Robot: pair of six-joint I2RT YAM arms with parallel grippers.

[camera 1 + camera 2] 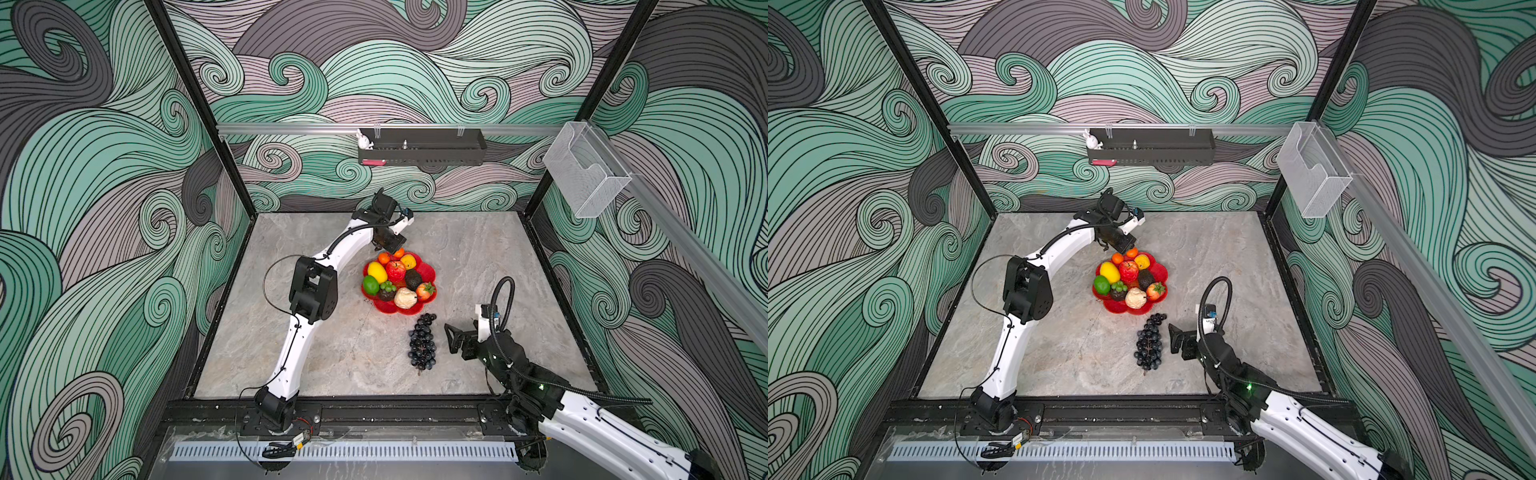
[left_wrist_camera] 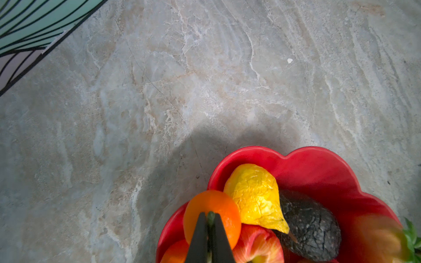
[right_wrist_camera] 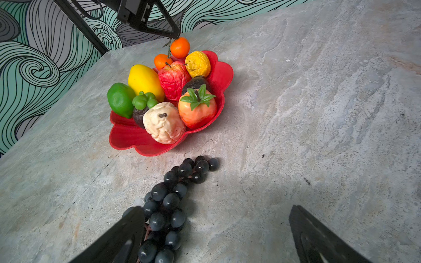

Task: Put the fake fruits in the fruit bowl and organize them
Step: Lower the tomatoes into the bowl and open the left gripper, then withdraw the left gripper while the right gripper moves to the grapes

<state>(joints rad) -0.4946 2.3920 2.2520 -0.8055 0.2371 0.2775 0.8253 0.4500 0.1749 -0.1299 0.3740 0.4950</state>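
Left gripper (image 2: 209, 215) clenched on the stem of an orange (image 2: 211, 202), at the 12 o'clock rim of the red fruit bowl (image 1: 429, 272); right gripper (image 3: 216, 208) spread wide, holding nothing; dark grape bunch (image 3: 166, 200) lies on the table (image 1: 478, 270) at the bowl's 5 o'clock.

Got the fruit bowl (image 1: 428, 272) mid-table with fruits (image 1: 395, 270) piled in it, grape bunch (image 1: 423, 343) lying on the table (image 1: 353, 365) just in front.
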